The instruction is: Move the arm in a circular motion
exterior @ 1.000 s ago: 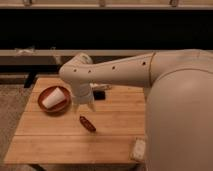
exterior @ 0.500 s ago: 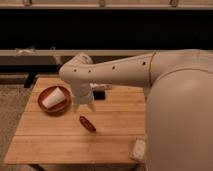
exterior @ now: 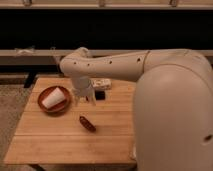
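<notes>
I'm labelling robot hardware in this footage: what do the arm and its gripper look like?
The arm is cream-white, built of thick rounded segments with smooth shells; a row of small dark round holes runs along the long segment. No cables or sleeves show. It narrows to a pale gripper, which is over the wooden table, beside the red bowl.

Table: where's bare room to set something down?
Free: the front strip of the table, from the left edge to the arm, below the small dark red item. Crowded: the back half, where red bowl with white cup, the hand and a white box cluster.
</notes>
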